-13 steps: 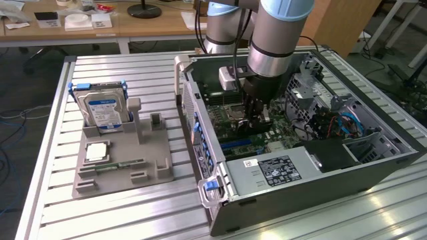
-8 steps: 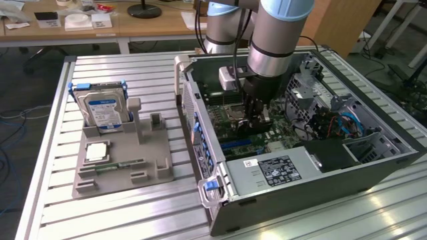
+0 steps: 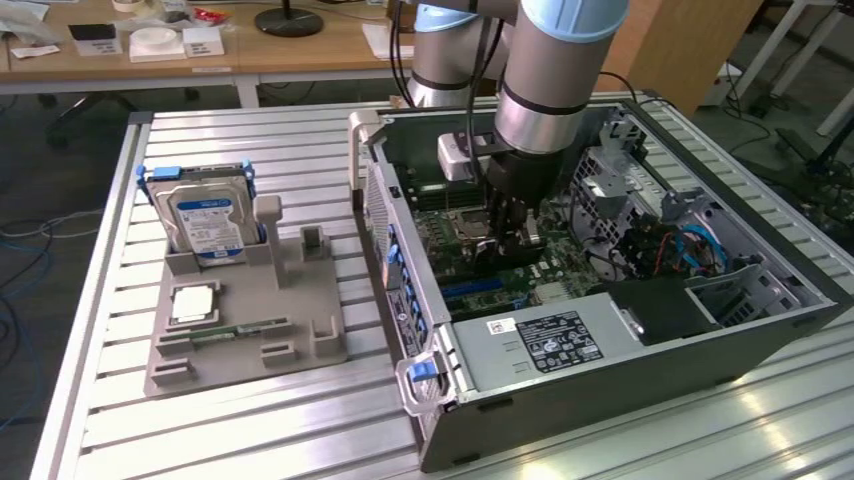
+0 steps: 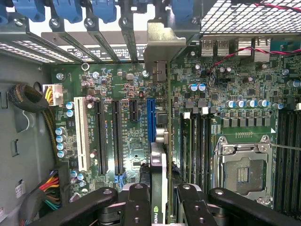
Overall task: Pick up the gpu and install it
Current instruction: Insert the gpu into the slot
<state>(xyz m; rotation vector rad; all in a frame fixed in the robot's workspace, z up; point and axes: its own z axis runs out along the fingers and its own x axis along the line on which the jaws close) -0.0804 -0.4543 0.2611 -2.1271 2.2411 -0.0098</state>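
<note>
Arm: grey and light-blue arm [image 3: 554,70] comes down from 12 o'clock of the exterior view into the open computer case [image 3: 747,330], which lies on its side on the ribbed metal table [image 3: 240,420].
Gripper: gripper [image 4: 159,197] sits low over the motherboard [image 4: 235,113], inside the case; in the exterior view it is at the centre of the case opening [image 3: 514,235].
Pincer state: clenched on the gpu, one black finger [image 4: 136,202] on each flat side of the card.
gpu: gpu [image 4: 159,179] is held edge-on between the fingers, upright over the board, its metal end bracket [image 4: 162,44] reaching up to the rear slot wall at 12 o'clock of the gripper.
Slot relation: card lines up just beside the blue expansion slot [image 4: 151,120]; whether it is seated I cannot tell.
Neighbouring slots: black slots [image 4: 115,136] and a white slot [image 4: 82,134] lie at 9 o'clock of the card; CPU socket [image 4: 244,169] at 3 o'clock.
Fixture: grey parts holder [image 3: 240,320] at 9 o'clock of the case, well apart from the gripper.
Fixture contents: silver hard drive [image 3: 207,215] with blue label stands upright in it; a small green memory stick [image 3: 240,330] stands on its long edge near its front.
</note>
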